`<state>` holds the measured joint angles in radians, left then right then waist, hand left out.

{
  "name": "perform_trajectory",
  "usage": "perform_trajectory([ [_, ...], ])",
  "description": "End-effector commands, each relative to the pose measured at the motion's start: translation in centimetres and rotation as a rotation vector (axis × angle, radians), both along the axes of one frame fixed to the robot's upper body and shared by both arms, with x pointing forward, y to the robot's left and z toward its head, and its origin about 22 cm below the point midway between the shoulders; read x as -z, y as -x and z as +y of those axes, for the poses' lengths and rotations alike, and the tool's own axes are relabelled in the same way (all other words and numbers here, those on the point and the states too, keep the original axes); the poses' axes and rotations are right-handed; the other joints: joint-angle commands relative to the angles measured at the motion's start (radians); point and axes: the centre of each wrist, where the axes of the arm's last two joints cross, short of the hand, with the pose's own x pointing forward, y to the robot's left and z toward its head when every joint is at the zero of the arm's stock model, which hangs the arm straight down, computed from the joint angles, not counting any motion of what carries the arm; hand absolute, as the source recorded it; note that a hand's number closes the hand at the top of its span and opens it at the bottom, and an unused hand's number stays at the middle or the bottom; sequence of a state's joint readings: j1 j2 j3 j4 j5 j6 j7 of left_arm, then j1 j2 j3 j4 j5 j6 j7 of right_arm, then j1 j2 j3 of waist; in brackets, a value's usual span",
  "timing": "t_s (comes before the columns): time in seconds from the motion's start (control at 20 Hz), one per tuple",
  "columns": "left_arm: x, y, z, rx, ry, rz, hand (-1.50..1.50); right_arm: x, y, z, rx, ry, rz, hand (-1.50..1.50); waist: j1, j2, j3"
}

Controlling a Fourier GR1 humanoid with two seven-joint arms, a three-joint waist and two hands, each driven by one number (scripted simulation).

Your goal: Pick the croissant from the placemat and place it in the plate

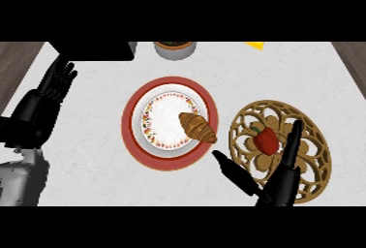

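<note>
Nearest the lower edge, the right hand [275, 186] rises from the bottom right with its black fingers straight and spread, holding nothing. Its thumb [230, 169] points up and left toward the red rim of the plate, while the long fingers [293, 140] lie over the gold-brown openwork round placemat [311, 145] with its cut-out floral pattern. On that placemat, just left of the fingers, sits a small red pepper with a green stem [266, 139]; the fingers look close beside it, though whether they touch it cannot be told.

At the lower left, the grey forearm [22, 177] of the other arm comes in along the edge. Above it the left hand [55, 85] rests near the left side of the white marbled counter [93, 145], fingers up, straight and relaxed, gripping nothing.

In the middle of the counter lies the round plate with a wide red rim and a white centre ringed by small red and yellow dots [169, 123]. The golden-brown curved croissant [196, 127] lies in this plate, on the right part of the white centre, with its lower tip reaching over the dotted ring toward the red rim. It is apart from both hands.

Farther back, at the top edge, stands a grey round pot with a dark brown top [174, 48], a black box-like object [97, 50] sits to its left, and a small yellow piece [256, 45] shows to its right.
</note>
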<state>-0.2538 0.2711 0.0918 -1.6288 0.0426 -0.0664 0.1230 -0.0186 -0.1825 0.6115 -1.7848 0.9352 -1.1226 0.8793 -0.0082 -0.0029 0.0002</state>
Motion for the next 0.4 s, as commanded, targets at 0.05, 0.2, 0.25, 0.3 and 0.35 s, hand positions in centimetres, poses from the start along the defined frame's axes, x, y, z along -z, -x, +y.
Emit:
perform_trajectory([
  [0.05,-0.5,0.9,-1.0,0.002,-0.002,-0.009,0.0,-1.1,3.4,-2.0,-0.011,-0.001,0.007,-1.5,0.003,0.001,0.0],
  [0.2,-1.4,0.6,0.2,0.004,0.012,-0.008,0.0,1.0,4.5,-4.3,0.018,0.041,0.018,-1.5,0.006,0.002,0.001],
  [0.25,-0.4,0.8,-0.7,0.008,-0.004,0.012,0.0,2.2,5.9,-3.0,0.006,0.039,0.015,-1.5,0.005,0.002,0.0],
  [0.3,0.5,0.3,0.9,-0.003,-0.015,-0.011,0.0,0.3,6.4,-3.0,0.003,0.07,0.026,-1.5,0.0,0.002,0.0],
  [0.35,-0.4,-1.1,-0.2,-0.02,-0.005,-0.003,0.0,0.0,5.8,-4.3,0.034,0.086,0.018,-1.5,-0.002,0.002,0.0],
])
